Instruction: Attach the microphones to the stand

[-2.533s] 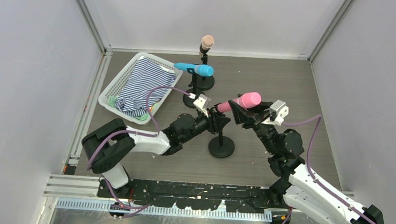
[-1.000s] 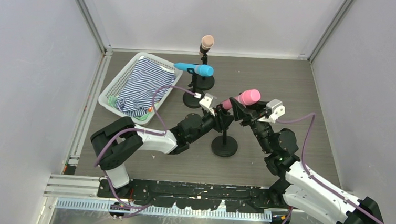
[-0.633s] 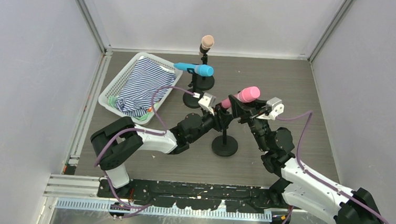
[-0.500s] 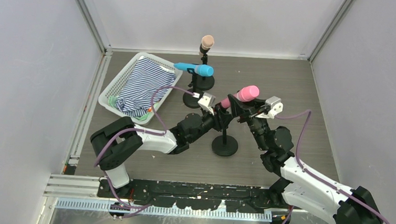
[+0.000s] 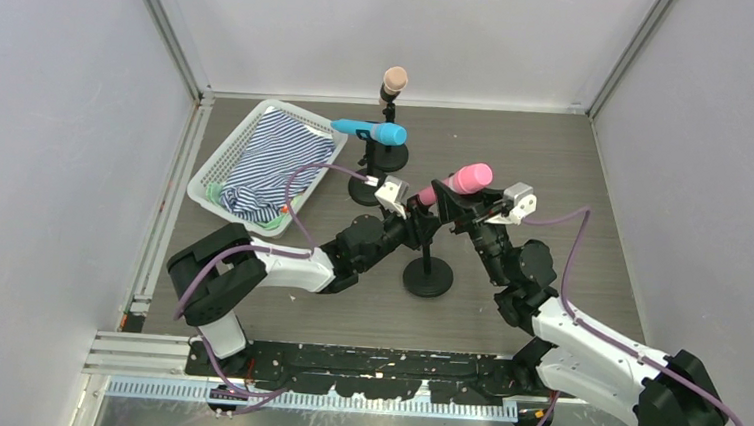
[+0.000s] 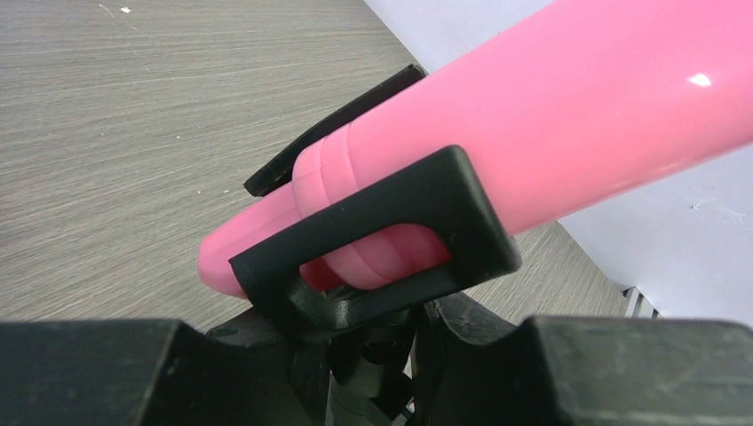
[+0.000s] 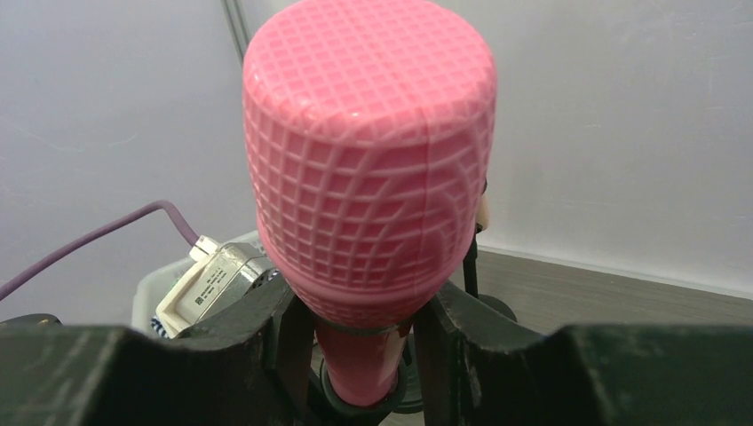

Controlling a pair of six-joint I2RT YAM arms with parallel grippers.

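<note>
The pink microphone slants over the near stand, head up to the right. In the left wrist view its tapering handle passes through the stand's black clip. My left gripper is shut on the stand's neck just below the clip. My right gripper is shut on the pink microphone's handle just under the head; the head fills the right wrist view. The blue microphone and the peach microphone sit on stands further back.
A white basket holding striped cloth stands at the back left. The two rear stands' round bases lie just beyond my grippers. Grey walls close in the table on three sides.
The right arm has pushed the pink microphone down and to the left, sliding its handle further into the clip. The left gripper has stayed on the stand, which shifted slightly right.
</note>
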